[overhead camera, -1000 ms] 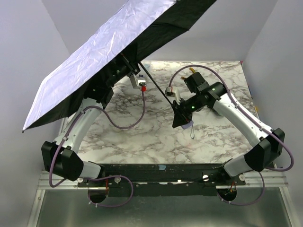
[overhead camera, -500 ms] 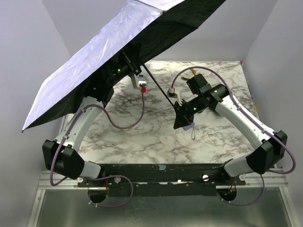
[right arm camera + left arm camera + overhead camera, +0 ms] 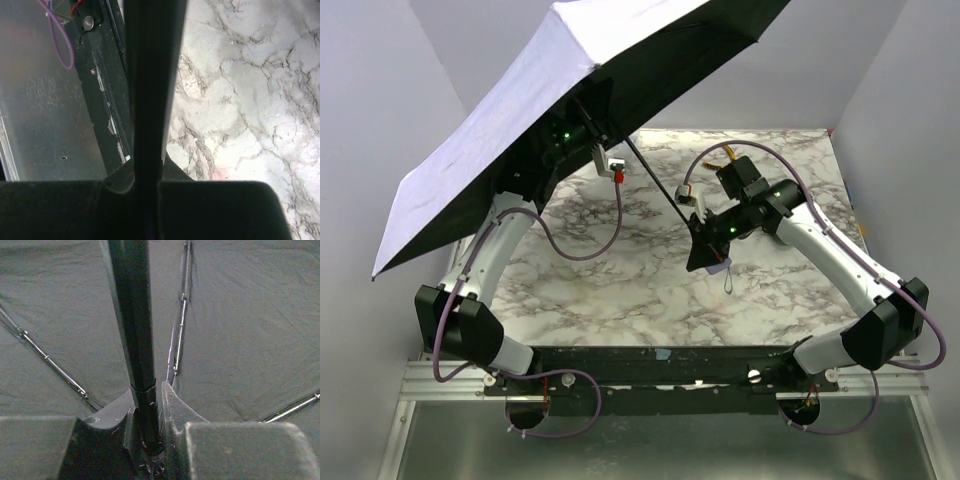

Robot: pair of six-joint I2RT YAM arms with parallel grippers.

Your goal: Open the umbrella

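1. Umbrella is open: lavender canopy tilted high over L side of counter, black underside twd the arms.
2. Shaft runs diag. from the hub at upper L down-right to handle, above mid counter.
3. L gripper sits under the canopy, nearer the hub, fingers closed round the shaft at the runner sleeve.
4. R gripper is pressed tight, pinching the shaft's low end by the handle.
5. Looks near done. Ribs crowd the L wrist and could snag on pull-out.
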